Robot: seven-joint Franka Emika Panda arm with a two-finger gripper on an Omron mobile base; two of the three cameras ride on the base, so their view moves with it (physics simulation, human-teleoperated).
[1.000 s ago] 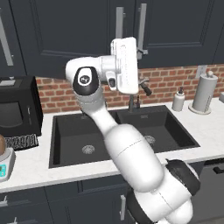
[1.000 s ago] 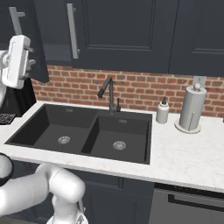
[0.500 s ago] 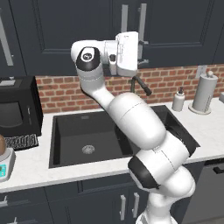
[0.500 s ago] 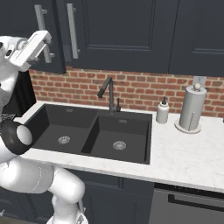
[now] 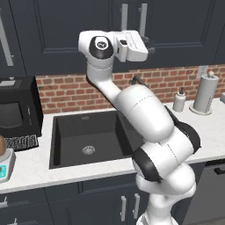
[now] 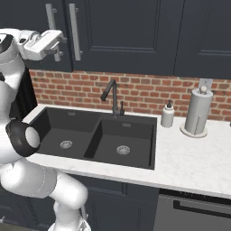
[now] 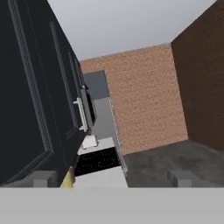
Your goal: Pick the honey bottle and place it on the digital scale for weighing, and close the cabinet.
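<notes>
The gripper is held high, level with the cabinet doors, pointing sideways along their fronts; in the right base view it sits just in front of the two long silver bar handles. Whether the fingers are parted or closed cannot be told from the base views; in the hand view two grey finger tips are seen well apart at the bottom edge, with nothing between them, so the hand is read as open and empty.

The left cabinet door appears slightly ajar in the right base view. In the hand view the dark door panel runs along the left side, a silver handle on it.

The honey bottle is seen at the far left edge of the left base view, cut by the frame, resting on the digital scale, whose teal display shows on the front. The scale stands on the pale counter left of the black double sink, beside a black microwave.

At the right, a soap dispenser and a paper towel holder stand on the counter against the brick wall
</notes>
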